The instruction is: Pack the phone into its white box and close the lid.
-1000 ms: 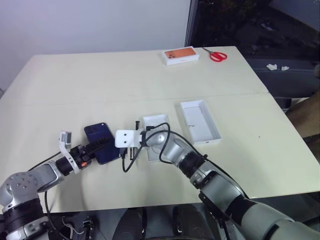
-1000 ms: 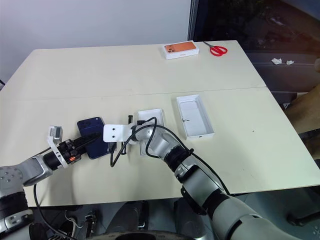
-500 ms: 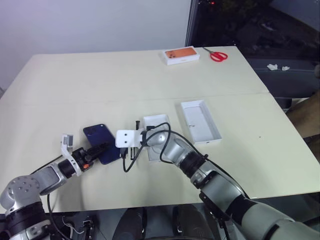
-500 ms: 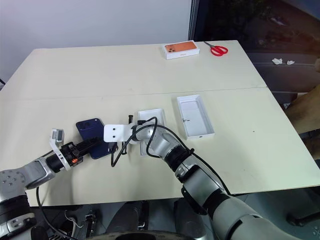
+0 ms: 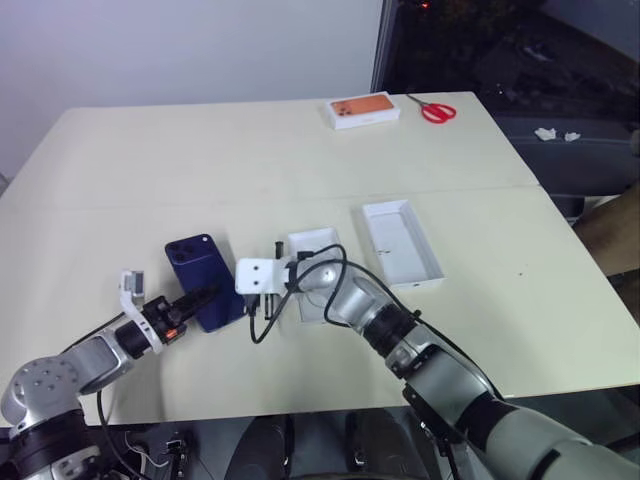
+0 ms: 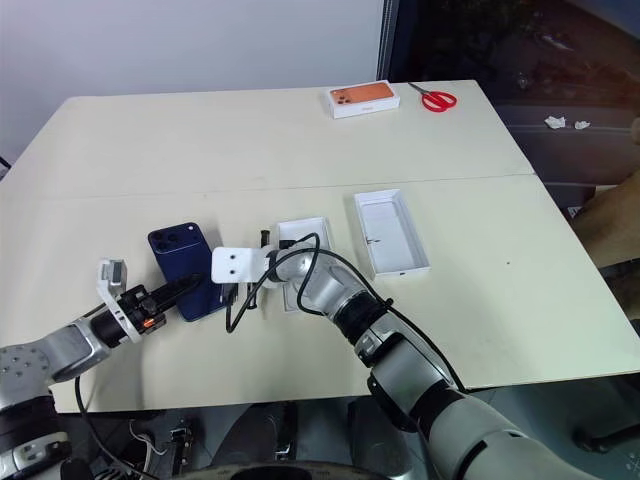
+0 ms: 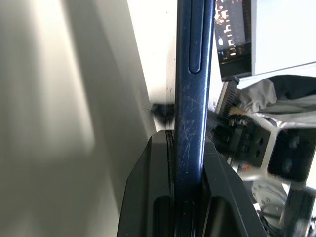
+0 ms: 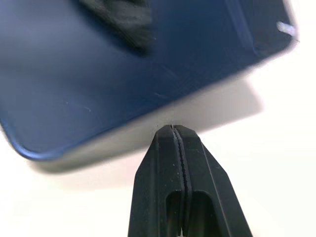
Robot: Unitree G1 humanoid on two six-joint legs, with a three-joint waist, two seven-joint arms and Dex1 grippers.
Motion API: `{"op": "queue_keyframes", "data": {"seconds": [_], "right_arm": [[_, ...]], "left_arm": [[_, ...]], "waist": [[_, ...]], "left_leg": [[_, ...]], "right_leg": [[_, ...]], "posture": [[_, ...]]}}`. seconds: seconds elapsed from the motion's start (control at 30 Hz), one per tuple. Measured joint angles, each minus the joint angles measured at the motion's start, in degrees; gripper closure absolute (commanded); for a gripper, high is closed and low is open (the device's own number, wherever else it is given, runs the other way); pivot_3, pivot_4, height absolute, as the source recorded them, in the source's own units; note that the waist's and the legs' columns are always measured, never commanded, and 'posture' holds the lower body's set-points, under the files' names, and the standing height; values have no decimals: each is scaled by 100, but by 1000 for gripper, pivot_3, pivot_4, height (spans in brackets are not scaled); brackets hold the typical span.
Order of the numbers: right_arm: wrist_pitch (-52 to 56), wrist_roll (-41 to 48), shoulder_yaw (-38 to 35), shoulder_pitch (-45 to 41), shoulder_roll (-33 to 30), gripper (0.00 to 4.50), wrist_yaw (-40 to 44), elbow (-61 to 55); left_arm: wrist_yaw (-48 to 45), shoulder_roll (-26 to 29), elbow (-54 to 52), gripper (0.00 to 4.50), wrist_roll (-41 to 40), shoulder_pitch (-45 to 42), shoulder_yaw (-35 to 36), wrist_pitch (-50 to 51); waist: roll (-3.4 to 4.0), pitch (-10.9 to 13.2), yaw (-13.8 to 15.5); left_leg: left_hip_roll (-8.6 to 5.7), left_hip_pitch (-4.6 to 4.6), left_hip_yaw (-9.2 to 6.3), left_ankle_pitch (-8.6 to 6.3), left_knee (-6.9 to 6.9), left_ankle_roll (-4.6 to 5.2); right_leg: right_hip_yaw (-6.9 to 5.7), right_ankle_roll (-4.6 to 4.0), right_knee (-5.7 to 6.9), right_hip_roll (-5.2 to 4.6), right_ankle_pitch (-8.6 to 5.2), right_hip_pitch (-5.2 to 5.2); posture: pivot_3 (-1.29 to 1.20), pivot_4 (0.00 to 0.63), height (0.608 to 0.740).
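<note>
Phone (image 5: pixel 203 281) near-left just off the table (image 5: pixel 250 150), left gripper (image 5: pixel 204 296) pinching its near edge. Right gripper (image 5: pixel 262 303), fingers pressed together and empty, sits just right of it. White box (image 5: pixel 312 262) and lid (image 5: pixel 400 243) further right, both empty. Grasp done; placing and closing remain.

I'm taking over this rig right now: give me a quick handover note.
Left gripper: shut on the phone, gripping its near edge.
Right gripper: shut, empty, tips just beside the phone.
White box: open on the table, behind the right wrist.
Lid: inside up, right of the box.
Done: phone gripped.
Left: phone into box, lid on.
</note>
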Motion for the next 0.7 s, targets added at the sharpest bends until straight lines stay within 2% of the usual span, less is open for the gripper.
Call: {"op": "queue_keyframes", "data": {"seconds": [0.07,0.17,0.27,0.4,0.57,0.7], "right_arm": [[244,268,-218,13,-45,4500,135,-307],[1124,1266,-872,153,-80,4500,594,-1162],[2073,2407,-1546,319,-384,4500,1174,-2082],[2586,3154,-1867,696,-1083,2585,1687,-2791],[2383,3510,-2062,897,-1727,52,2059,-3027],[1795,3515,-2076,1139,-2367,19,2490,-3049]], "left_arm": [[4,27,54,4429,-77,8,13,1],[30,28,80,4429,-172,7,38,-11],[6,66,177,4429,-401,16,46,89],[32,71,298,4500,-873,-41,57,361],[323,78,557,4500,-1620,-341,19,688],[577,79,550,4500,-1909,-392,-154,776]], "waist": [[0,0,-5],[-3,3,9],[-4,4,25],[-13,9,40],[-15,11,17],[-16,11,20]], "left_leg": [[0,-2,0,0,-6,0],[2,-12,0,0,-14,0],[1,-12,0,0,-22,1],[0,-14,2,-1,-46,3],[2,-30,3,2,-62,0],[1,-37,6,1,-61,0]], "right_leg": [[0,0,-1,0,0,0],[0,0,-5,0,0,2],[0,0,-19,-4,0,5],[-1,0,-42,-7,0,5],[-1,0,-50,-5,0,-15],[-1,1,-63,-5,0,-14]], "posture": [[0,150,740],[0,150,740],[0,150,740],[0,150,740],[0,150,740],[0,150,740]]}}
